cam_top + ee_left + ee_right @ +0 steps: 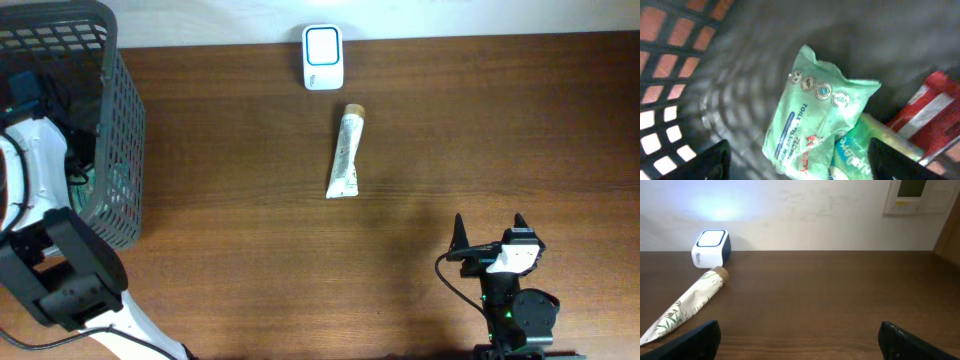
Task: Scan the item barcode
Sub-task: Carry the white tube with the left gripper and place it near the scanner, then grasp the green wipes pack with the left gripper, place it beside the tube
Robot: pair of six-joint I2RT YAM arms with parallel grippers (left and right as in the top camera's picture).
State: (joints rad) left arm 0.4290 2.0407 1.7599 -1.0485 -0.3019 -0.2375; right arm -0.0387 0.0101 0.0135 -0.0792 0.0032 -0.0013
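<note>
The left gripper is down inside the dark basket. Its two fingers stand wide apart, and nothing is between them. In the wrist view a green pack of wipes lies just under the gripper, tilted, with its printed face up. I cannot tell whether the fingers touch it. The pack lies partly over a second, paler pack, and a red packet is to the right of both.

The right gripper is at the near side of the table, also wide apart and empty. Well ahead of it, toward its left, a tube lies flat on the wood. Its cap end points to the white scanner, near it but not touching. The scanner stands at the far edge, well apart from the basket.
</note>
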